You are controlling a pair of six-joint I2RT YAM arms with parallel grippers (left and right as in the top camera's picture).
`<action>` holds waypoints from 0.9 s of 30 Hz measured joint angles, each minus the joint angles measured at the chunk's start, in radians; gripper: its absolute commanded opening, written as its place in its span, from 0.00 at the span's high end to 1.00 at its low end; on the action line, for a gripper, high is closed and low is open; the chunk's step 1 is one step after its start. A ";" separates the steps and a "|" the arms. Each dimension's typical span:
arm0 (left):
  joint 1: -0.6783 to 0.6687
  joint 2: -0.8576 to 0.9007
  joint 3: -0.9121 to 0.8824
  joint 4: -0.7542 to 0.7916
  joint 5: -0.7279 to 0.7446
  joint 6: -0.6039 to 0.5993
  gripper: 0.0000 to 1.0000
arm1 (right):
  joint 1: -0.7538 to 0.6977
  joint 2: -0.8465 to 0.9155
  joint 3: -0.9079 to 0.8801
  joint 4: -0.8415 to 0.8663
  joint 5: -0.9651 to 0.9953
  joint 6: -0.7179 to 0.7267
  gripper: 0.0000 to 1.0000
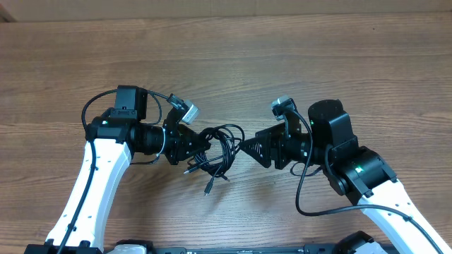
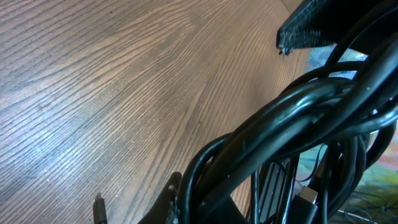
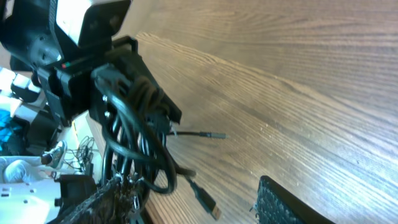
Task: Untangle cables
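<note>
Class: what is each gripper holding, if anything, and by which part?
The left gripper is shut on the cables, pinching the bunched strands at the coil's end nearest its arm. The right gripper is open, holding nothing.

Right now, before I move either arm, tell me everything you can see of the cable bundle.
The cables are thin, glossy black cords, rubbery-looking, wound into one tangle of overlapping loops. The left claw is shut on one side of the bundle, and the loops spread from it toward the open right claw; I cannot tell whether that one touches them. Several tails trail out over the wooden table toward the robot's side, ending in small plugs, at least one metal-tipped.
</note>
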 measured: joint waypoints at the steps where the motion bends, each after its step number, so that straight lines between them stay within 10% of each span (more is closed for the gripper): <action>1: 0.000 0.000 0.000 0.000 0.000 0.000 0.96 | 0.000 -0.001 0.000 -0.008 0.003 -0.003 0.37; 27: 0.000 0.000 0.000 -0.012 0.061 0.000 0.96 | 0.039 0.061 0.000 0.114 -0.013 -0.020 0.37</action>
